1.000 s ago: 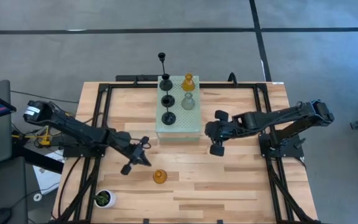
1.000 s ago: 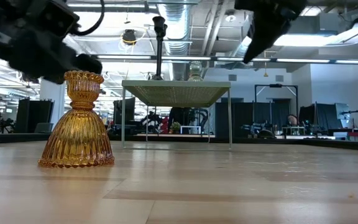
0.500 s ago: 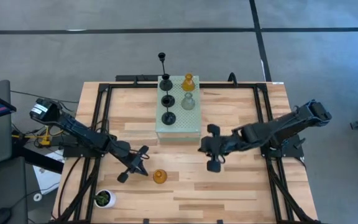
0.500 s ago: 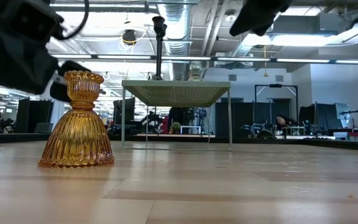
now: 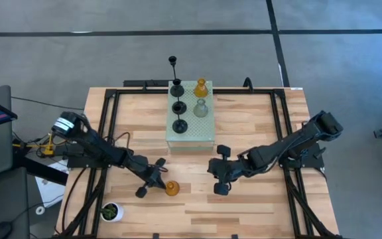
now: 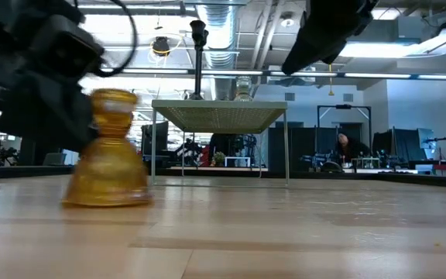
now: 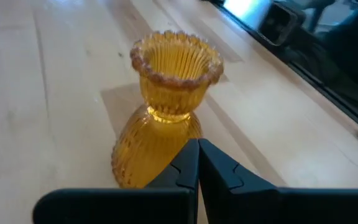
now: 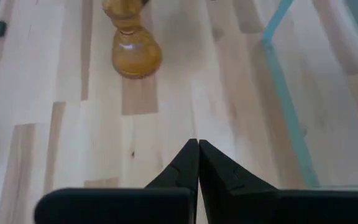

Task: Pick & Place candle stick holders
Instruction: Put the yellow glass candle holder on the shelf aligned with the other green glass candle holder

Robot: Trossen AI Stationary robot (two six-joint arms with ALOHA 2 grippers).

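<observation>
Amber ribbed glass candle holder [image 5: 170, 188] stood touching your left gripper [image 5: 150, 182], fingers together; right gripper [image 5: 219, 170] nearby, fingers together.

Both end effectors [image 5: 152, 180] [image 5: 219, 170] low over mid-table, fingers pressed together.

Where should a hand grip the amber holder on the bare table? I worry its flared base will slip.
Grip the narrow waist of the amber holder between cup and flared skirt, coming level from the side. It stands upright, and the ribbed bell base widens downward, so fingers would slide there. The left hand is closest.
</observation>
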